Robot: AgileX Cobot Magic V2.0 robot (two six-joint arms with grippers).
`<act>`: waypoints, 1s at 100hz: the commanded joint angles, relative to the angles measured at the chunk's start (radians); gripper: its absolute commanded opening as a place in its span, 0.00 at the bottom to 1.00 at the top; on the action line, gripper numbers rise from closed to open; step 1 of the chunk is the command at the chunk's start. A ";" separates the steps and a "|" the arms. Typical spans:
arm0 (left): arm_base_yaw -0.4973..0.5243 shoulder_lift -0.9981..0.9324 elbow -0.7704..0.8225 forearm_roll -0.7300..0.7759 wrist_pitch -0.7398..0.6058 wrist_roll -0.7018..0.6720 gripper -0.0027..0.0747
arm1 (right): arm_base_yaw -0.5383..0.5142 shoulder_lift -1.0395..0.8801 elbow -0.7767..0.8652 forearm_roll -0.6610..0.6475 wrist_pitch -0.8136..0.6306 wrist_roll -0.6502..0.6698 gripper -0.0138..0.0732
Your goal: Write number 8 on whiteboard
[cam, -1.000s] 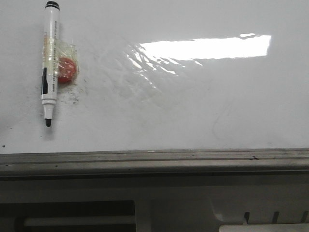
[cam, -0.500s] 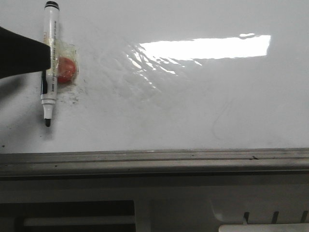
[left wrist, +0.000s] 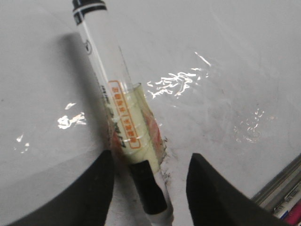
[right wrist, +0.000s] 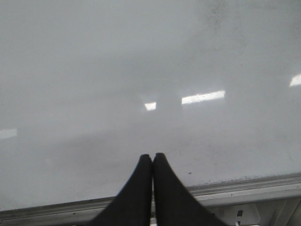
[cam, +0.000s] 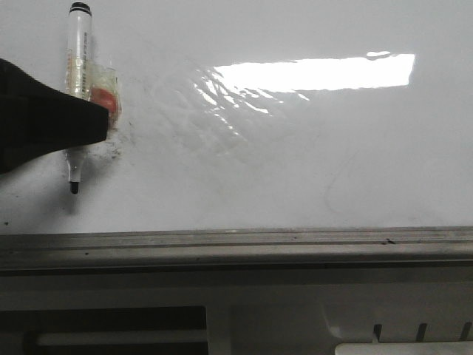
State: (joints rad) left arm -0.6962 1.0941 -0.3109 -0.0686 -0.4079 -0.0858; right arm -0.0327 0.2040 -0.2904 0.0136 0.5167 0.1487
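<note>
Left tool [left wrist: 149,188] spread wide, straddling marker [left wrist: 117,117]; right tool [right wrist: 152,162] clenched empty. Could twist marker off its taped magnet [cam: 106,97] if closing off-centre.

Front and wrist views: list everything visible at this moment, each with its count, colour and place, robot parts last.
whiteboard: one, glossy white with glare and faint grey smudges, fills most of the front view; no 8 drawn on it yet.
edge rail: one, grey metal, along the board's near edge.
marker: one, white barrel with black ends, on the board's left part, tip toward the rail.
red magnet: one, taped beside the marker's barrel with clear tape.
left gripper: one, black, open, a finger on each side of the marker.
right gripper: one, black, shut, empty, over bare board near the rail.
</note>
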 commanded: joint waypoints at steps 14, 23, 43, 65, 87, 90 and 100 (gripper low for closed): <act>-0.005 0.005 -0.027 -0.013 -0.018 -0.011 0.02 | 0.071 0.018 -0.037 -0.040 -0.098 -0.004 0.09; -0.005 0.005 -0.027 -0.013 0.008 -0.011 0.01 | 0.144 0.041 -0.037 -0.040 -0.096 -0.004 0.09; -0.011 0.001 -0.027 0.120 -0.005 -0.011 0.01 | 0.336 0.171 -0.052 -0.028 -0.094 -0.081 0.17; -0.067 -0.046 -0.027 0.325 -0.009 -0.011 0.01 | 0.573 0.373 -0.167 0.023 -0.090 -0.149 0.48; -0.100 -0.046 -0.036 0.489 -0.011 -0.011 0.01 | 0.841 0.573 -0.355 0.019 -0.114 -0.149 0.47; -0.099 -0.046 -0.038 0.518 -0.019 -0.011 0.01 | 0.868 0.603 -0.374 0.021 -0.134 -0.142 0.47; -0.099 -0.046 -0.038 0.546 -0.060 -0.011 0.01 | 0.946 0.681 -0.438 0.031 -0.160 -0.142 0.47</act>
State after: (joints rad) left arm -0.7853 1.0649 -0.3135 0.4577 -0.3634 -0.0876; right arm 0.8576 0.8281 -0.6496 0.0373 0.4480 0.0142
